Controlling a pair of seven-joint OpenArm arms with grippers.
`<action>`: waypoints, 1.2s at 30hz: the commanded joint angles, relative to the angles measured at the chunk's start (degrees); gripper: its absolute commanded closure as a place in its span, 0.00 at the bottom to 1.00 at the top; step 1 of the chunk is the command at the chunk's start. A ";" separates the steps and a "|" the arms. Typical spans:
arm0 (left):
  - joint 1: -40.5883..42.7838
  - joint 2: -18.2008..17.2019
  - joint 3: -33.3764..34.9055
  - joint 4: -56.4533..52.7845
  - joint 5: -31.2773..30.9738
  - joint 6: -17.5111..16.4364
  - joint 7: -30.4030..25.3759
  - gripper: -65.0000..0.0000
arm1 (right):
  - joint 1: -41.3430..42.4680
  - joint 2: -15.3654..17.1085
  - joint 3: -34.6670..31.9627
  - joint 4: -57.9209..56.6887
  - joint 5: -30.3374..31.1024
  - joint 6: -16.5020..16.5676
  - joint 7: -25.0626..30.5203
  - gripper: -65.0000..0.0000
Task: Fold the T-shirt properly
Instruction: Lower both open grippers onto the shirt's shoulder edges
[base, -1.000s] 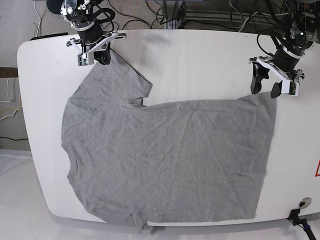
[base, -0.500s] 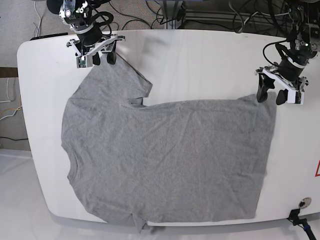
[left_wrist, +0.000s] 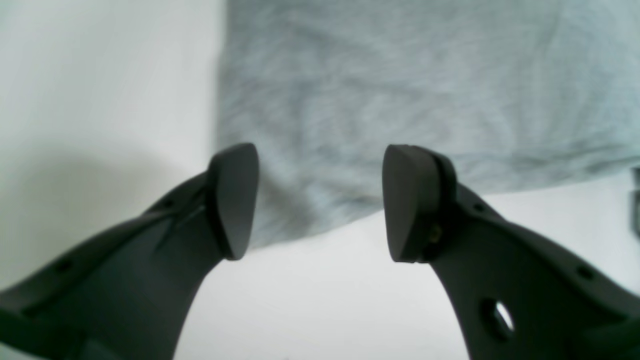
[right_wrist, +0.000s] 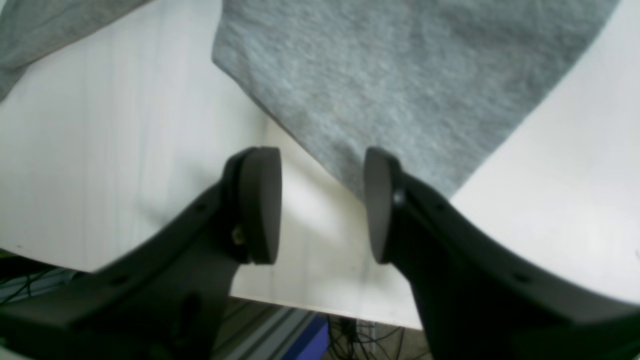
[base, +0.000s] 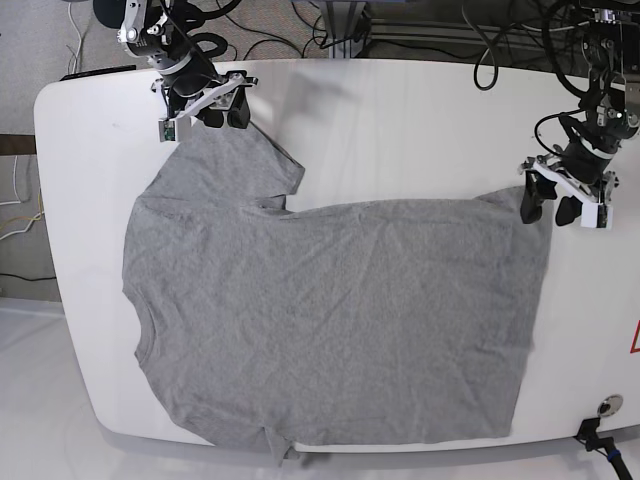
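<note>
A grey T-shirt (base: 330, 310) lies flat on the white table (base: 400, 130), collar toward the left and hem on the right. My left gripper (base: 548, 207) stands open at the shirt's upper right hem corner; in the left wrist view that corner (left_wrist: 300, 200) lies between the spread fingers (left_wrist: 235, 200). My right gripper (base: 225, 112) stands open at the tip of the upper sleeve; in the right wrist view the sleeve tip (right_wrist: 380, 100) lies just beyond the dark fingers (right_wrist: 260, 205). Neither gripper holds cloth.
Cables (base: 300, 40) and frame parts run behind the table's far edge. A small round fitting (base: 607, 406) sits near the front right corner. Bare table (base: 400, 130) stretches between the two arms.
The left gripper has moved down and right to the hem corner. The right gripper has shifted right and turned toward the sleeve tip. The shirt has not moved.
</note>
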 joint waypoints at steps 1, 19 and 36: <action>-1.67 -0.48 1.21 0.18 -0.29 -0.27 -0.62 0.45 | 0.09 0.25 0.16 0.99 0.25 0.07 0.70 0.61; -5.82 0.40 5.95 -4.05 0.97 -1.06 0.07 0.46 | 0.19 0.54 0.42 0.95 -1.10 0.24 3.13 0.63; -6.08 0.52 6.42 -4.80 0.96 -0.78 0.41 0.43 | 5.82 0.89 0.79 -2.35 -3.06 0.43 2.90 0.61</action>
